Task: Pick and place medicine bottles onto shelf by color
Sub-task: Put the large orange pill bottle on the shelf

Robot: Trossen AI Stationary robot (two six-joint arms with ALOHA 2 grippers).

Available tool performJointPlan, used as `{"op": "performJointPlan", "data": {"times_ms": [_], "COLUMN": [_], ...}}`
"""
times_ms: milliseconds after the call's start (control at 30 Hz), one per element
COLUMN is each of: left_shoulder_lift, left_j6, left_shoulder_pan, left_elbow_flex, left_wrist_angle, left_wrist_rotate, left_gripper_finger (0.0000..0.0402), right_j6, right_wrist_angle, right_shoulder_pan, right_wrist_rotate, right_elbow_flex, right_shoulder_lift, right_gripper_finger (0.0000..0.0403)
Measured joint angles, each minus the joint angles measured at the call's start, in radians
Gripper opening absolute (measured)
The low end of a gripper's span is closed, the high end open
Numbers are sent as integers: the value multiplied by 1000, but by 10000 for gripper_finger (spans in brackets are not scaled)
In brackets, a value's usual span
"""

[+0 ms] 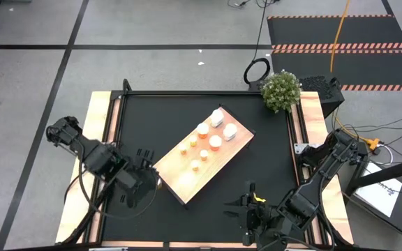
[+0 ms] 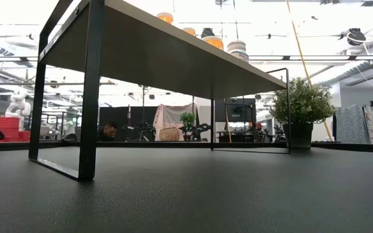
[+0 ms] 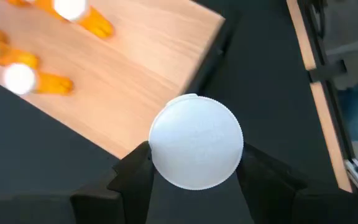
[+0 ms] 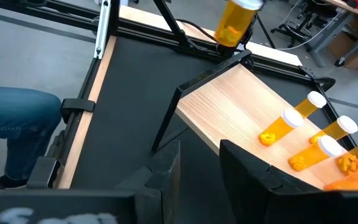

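Clamped between the matte dark fingers (image 3: 132, 177) of the left gripper (image 3: 194, 167): one medicine bottle (image 3: 196, 140), seen end-on as a smooth round white cap, and from the right wrist view as a translucent orange cylinder under that cap. Held about half closed on it, just off the near left corner of the shelf (image 1: 179, 176), above the grainy black mat (image 1: 135, 125). Further right, resting on thin black metal legs and set at a slant on the mat: a flat rectangular board of pale wood with dark edges. Standing upright on its middle, a cluster of small orange bottles (image 1: 195, 153) with white caps; beyond them toward the far right end, squat all-white bottles (image 1: 223, 124), close together. Right again, low over the mat near the front edge and well apart from the shelf: the right gripper (image 1: 252, 209), angular dark fingers narrowly parted, gripping nothing. At the far right corner, a bushy green potted plant (image 1: 281, 90).
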Motion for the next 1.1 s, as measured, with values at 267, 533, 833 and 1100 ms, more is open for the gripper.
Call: {"op": "performJointPlan", "data": {"times_ms": [267, 533, 833, 1100], "left_shoulder_lift": [0, 0, 0, 1], "left_j6": [132, 184, 182, 166], "left_shoulder_pan": [139, 257, 275, 272], "left_elbow_flex": [29, 29, -45, -174], "left_wrist_angle": [-1, 0, 23, 104], "left_wrist_rotate": [-1, -1, -1, -17], "left_gripper_finger": [205, 205, 205, 205], "right_j6": [16, 15, 37, 51], "right_wrist_angle": [0, -1, -1, -1], "right_shoulder_pan": [0, 0, 3, 3], "right_wrist_rotate": [-1, -3, -4, -4], "right_elbow_flex": [0, 0, 0, 0], "right_shoulder_lift": [0, 0, 0, 0], "right_gripper_finger": [106, 106, 106, 106]}}
